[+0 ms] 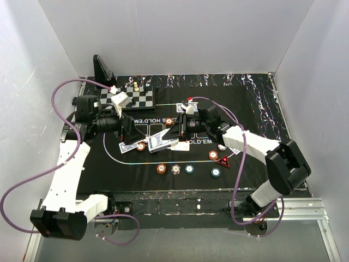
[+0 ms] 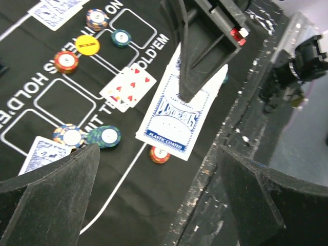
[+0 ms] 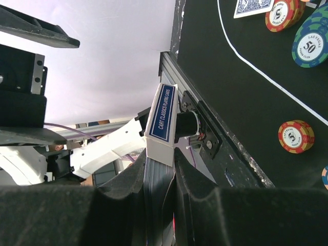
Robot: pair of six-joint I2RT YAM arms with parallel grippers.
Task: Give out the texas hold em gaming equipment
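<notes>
My right gripper [image 1: 175, 132] is shut on a white-and-blue box of playing cards [image 1: 159, 143] and holds it above the black hold'em mat [image 1: 251, 114]. The right wrist view shows the fingers [image 3: 123, 189] clamped on the box [image 3: 163, 120] with the deck inside. My left gripper [image 1: 130, 131] is open and empty, facing the box [image 2: 174, 115] from the left. Face-up cards [image 2: 128, 87] and blue-backed cards [image 1: 128, 148] lie on the mat. Chips lie scattered: orange [image 1: 161, 168], white-pink [image 1: 175, 168], teal [image 1: 189, 168], navy [image 2: 105, 136]. A yellow disc [image 2: 87, 45] and a red triangular marker [image 1: 223, 160] lie there too.
A black-and-white chessboard [image 1: 143, 99] with pieces sits at the back left, with a black stand [image 1: 102, 68] behind it. The mat's front edge [image 1: 180, 192] meets a scuffed black rail. White walls enclose the table.
</notes>
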